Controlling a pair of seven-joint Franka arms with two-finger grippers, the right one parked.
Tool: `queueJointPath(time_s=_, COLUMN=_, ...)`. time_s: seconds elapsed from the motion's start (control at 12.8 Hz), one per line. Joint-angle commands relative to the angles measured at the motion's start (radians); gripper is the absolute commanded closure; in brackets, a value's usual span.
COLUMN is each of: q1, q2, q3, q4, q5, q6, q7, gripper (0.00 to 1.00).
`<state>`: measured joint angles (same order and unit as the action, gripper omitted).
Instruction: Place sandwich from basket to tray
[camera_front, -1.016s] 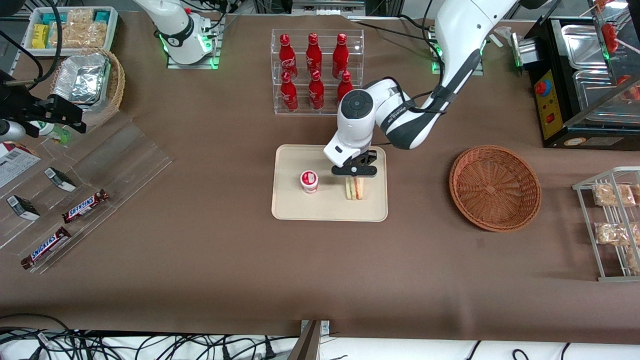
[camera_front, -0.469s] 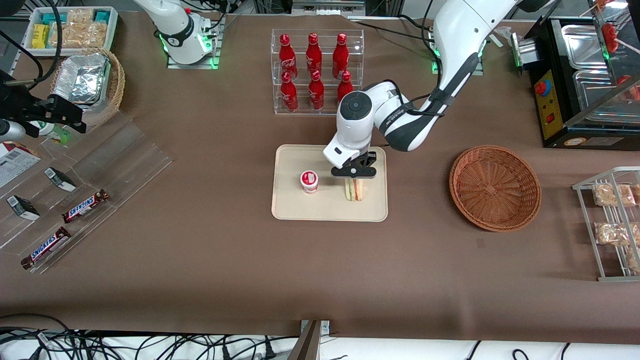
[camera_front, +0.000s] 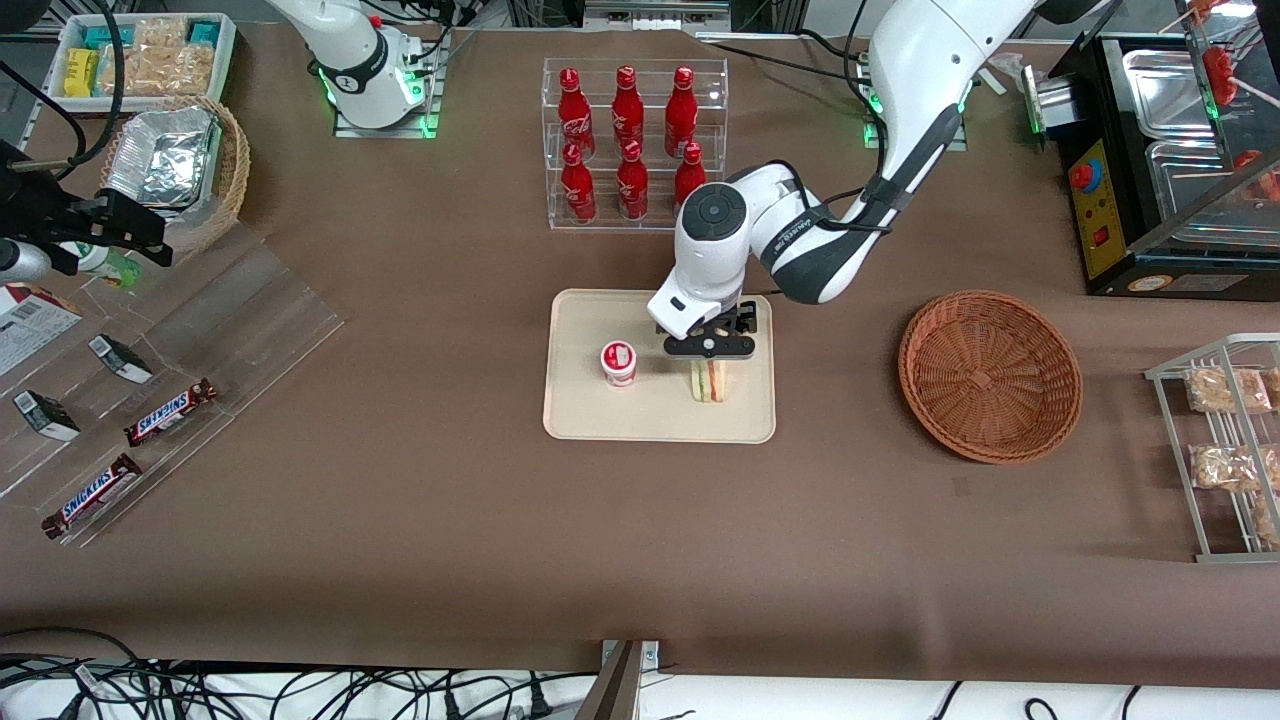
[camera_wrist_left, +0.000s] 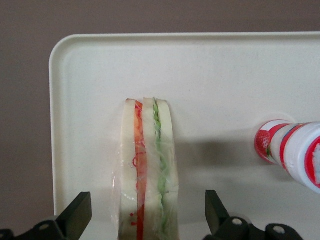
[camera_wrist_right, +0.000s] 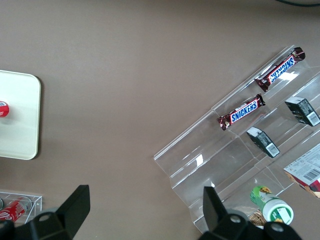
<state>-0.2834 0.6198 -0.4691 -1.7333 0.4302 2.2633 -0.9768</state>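
"SNICKERS" reads on two brown chocolate bars (camera_wrist_right: 240, 112) (camera_wrist_right: 280, 69) lying on the clear acrylic stepped stand (camera_wrist_right: 235, 165). The red bottles' (camera_front: 627, 108) white script is too small to read.

The gripper (camera_wrist_left: 145, 225) straddles the sandwich.

our hand (camera_front: 708, 352) hangs spread over the sandwich (camera_front: 708, 381), fingers (camera_wrist_left: 75, 220) clear of it; the yogurt cup (camera_front: 619, 362) stands beside it on the tray (camera_front: 580, 415).

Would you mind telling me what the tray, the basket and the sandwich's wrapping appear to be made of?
The tray looks like smooth matte plastic: uniform cream, moulded rounded rim. The basket is woven wicker, reddish-brown strands visible. The sandwich seems wrapped in clear glossy film, judging by its wrinkles. The open gripper straddles the sandwich.
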Motion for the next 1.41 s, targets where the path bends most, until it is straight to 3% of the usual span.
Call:
queueJointPath(time_s=0.0, q1=0.016, q2=-0.089, q3=-0.008, q4=0.012, q5=-0.023, q6=-0.117, q7=-0.008, gripper=0.00)
queueJointPath(time_s=0.31, q1=0.053, q2=-0.193, q3=-0.006, q4=0.021, q5=-0.077, q6=-0.194, q7=0.000, gripper=0.00)
queueJointPath(time_s=0.55, q1=0.089, q2=-0.213, q3=-0.006, q4=0.122, q5=-0.096, q6=-0.315, q7=0.021, gripper=0.00)
queueJointPath(time_s=0.86, q1=0.162, q2=-0.213, q3=-0.005, q4=0.219, q5=-0.149, q6=-0.438, q7=0.167, gripper=0.00)
queueJointPath(time_s=1.33, q1=0.328, q2=-0.229, q3=-0.010, q4=0.233, q5=-0.200, q6=-0.488, q7=0.450, gripper=0.00)
